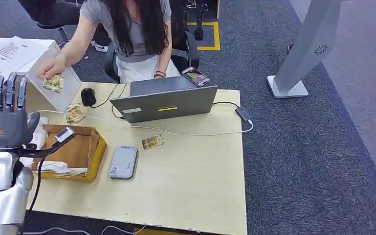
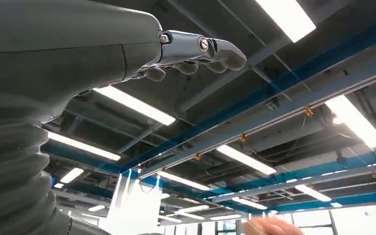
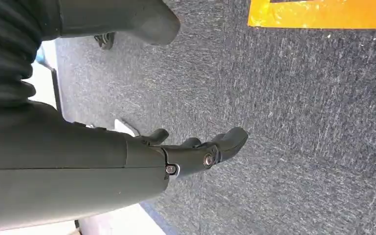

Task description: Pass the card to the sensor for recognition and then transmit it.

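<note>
Far left: raised silver left hand (image 1: pixel 2 115), fingers straight up, spread apart, holding nothing. Next: small yellow-green picture card (image 1: pixel 53 83), pinched in a person's hand (image 1: pixel 50 68) above the desk corner. Probably thin, light, stiff, slippery; best pinched by one edge. Right hand (image 3: pixel 195 149) over grey carpet, loosely open, holding nothing.

- left hand (image 1: pixel 2 115): grey metallic fingers, a dark grey back bearing a small orange marking
- silver, rounded forearm below that hand, a black cable running beside it
- right hand (image 3: pixel 195 149): dark fingers, small round screws, a grey ribbed cover behind
</note>
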